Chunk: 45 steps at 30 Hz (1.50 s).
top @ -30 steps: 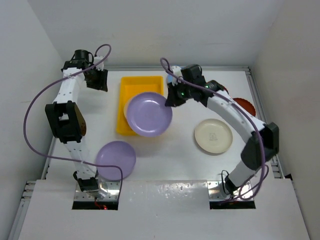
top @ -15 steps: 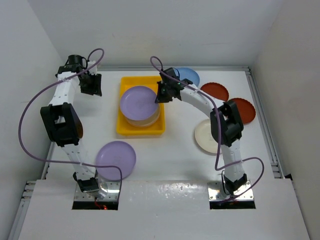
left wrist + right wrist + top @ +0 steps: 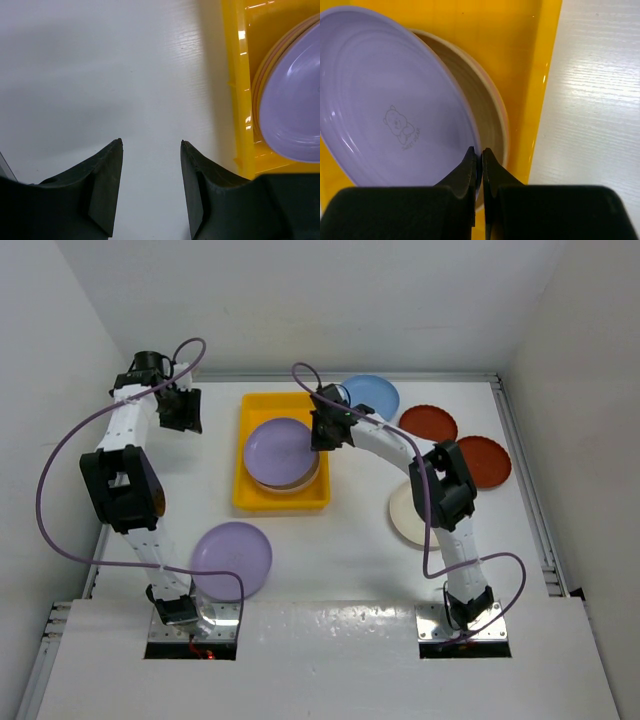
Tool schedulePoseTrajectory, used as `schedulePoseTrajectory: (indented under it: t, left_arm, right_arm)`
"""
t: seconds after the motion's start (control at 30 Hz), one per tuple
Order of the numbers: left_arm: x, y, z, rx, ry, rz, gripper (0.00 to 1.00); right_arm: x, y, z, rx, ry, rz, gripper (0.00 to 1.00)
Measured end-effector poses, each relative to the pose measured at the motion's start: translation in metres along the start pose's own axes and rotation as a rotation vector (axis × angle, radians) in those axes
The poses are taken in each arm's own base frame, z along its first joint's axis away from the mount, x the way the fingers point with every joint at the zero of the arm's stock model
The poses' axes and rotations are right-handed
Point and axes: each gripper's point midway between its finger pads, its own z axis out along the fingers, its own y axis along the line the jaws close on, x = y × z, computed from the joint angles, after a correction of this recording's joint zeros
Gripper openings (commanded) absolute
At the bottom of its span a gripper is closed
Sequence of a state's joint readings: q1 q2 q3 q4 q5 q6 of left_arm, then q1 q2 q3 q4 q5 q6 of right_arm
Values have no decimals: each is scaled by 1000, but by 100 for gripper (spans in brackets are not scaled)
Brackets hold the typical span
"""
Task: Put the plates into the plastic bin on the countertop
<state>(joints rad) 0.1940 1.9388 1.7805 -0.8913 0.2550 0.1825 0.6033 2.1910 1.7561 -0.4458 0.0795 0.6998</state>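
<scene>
The right fingers, clenched on the rim of the lavender plate, have lowered it onto the plate stack in the yellow bin under them, so releasing seems next; the left fingers gape empty.

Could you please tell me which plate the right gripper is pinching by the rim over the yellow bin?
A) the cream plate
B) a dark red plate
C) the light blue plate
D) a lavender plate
D: in the right wrist view the right gripper is shut on the rim of the lavender plate over the yellow bin, while the light blue plate, dark red plates and cream plate lie on the countertop.
</scene>
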Motion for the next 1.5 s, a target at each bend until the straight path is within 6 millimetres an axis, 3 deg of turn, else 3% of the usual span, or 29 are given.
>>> schedulePoseTrajectory:
  t: [0.1,0.27,0.5,0.6,0.77,0.97,1.03,1.37,1.5]
  left_arm:
    - [0,1,0,-2,-1,-2,52]
    - [0,2,0,-3,-2,-3,53]
    - [8,-1,-6,1,0,36,60]
    - [20,-7,-15,26,9,103,63]
    - [73,-26,-38,136,97,290,63]
    - [181,-39,-47,277,325,369,64]
    - [207,-45,-48,313,380,367,65]
    - [258,-65,-32,355,452,398,67]
    - [274,-61,-21,308,482,408,58]
  right_arm:
    - [-2,-2,0,13,-10,-9,8]
    - [-3,-2,1,14,-23,-55,44]
    - [0,6,0,44,-57,-202,54]
    - [2,9,-1,66,-79,-267,54]
    - [7,5,-2,92,-83,-312,56]
    - [11,5,-2,69,-87,-326,58]
    - [9,7,-2,61,-97,-323,60]
    - [5,10,-6,48,-115,-328,62]
    - [1,10,-22,39,-137,-326,62]
